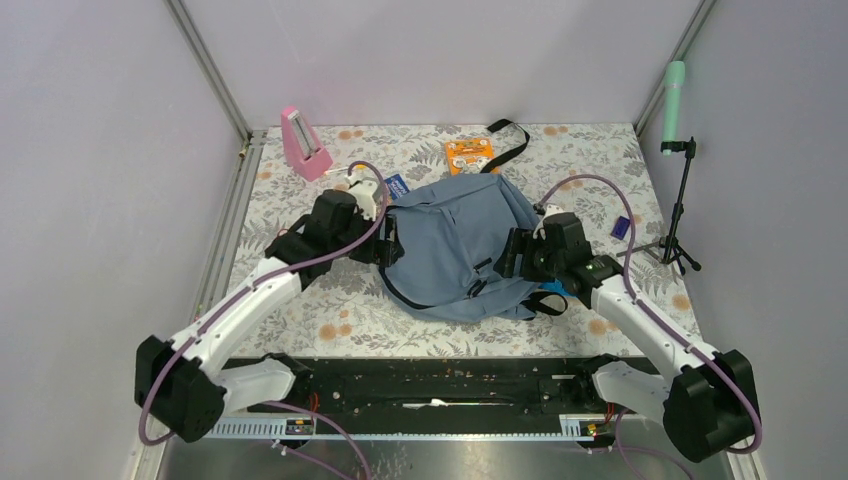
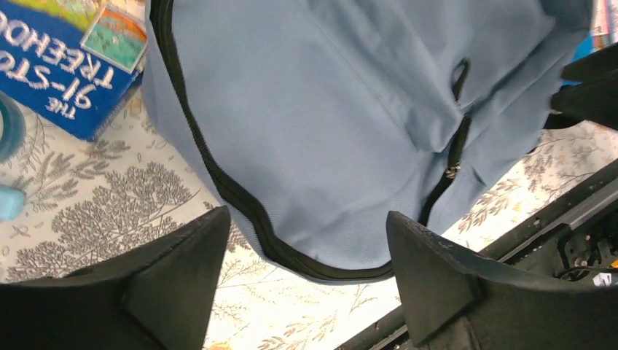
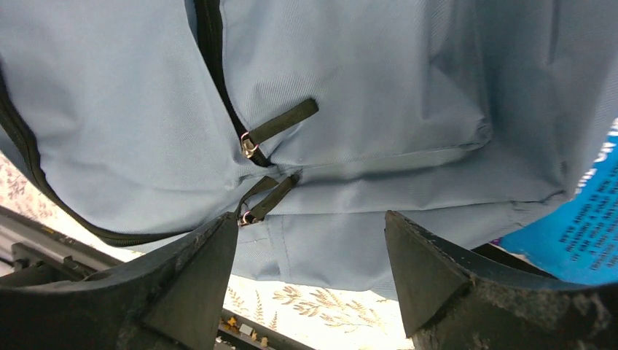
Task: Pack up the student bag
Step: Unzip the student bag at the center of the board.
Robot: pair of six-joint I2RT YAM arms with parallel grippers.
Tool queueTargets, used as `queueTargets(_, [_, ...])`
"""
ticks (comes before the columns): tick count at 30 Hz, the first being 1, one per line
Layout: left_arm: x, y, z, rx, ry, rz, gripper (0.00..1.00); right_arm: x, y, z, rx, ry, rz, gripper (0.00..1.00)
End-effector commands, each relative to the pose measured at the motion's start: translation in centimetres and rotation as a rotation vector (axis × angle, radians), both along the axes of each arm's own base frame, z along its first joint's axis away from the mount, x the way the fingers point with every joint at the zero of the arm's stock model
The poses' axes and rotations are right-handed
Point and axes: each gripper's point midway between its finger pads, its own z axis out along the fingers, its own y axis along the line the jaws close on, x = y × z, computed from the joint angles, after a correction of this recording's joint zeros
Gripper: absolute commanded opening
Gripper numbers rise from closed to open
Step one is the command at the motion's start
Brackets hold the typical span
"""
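I watch from my remote station as the student bag (image 1: 455, 245) lies flat at the middle of the floral tabletop (image 1: 330, 320), zippered front facing up. My left claw (image 1: 388, 243) sits at the bag's left edge and my right claw (image 1: 516, 252) at its right edge. Both are released, fingers spread wide, and each wrist view shows mostly grey-blue fabric beyond them. Two black zip pulls (image 3: 280, 122) rest on the fabric just ahead of the right claw. A blue book (image 2: 65, 73) lies just beside the bag's far-left corner. An orange packet (image 1: 470, 155) sits behind the bag, next to a loop of black strap (image 1: 510, 135). A pink wedge-shaped object (image 1: 305, 145) stands near the far-left corner of the tabletop.
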Motion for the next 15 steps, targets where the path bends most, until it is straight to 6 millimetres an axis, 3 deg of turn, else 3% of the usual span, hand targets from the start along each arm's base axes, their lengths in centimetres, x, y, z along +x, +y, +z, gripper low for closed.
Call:
queueTargets(1, [0.4, -1.1, 5.2, -0.012, -0.251, -0.071, 0.83, -0.5, 2.0, -0.3, 0.095, 0.013, 0.020, 0.80])
queueTargets(8, [-2.6, -7.0, 5.7, -0.071, -0.270, -0.256, 0.86, -0.9, 1.3, -0.4, 0.109, -0.019, -0.078, 0.69])
queueTargets(15, [-5.6, -15.2, 2.3, -0.170, -0.196, -0.290, 0.83, -0.9, -1.7, -0.1, 0.082, -0.094, -0.247, 0.67])
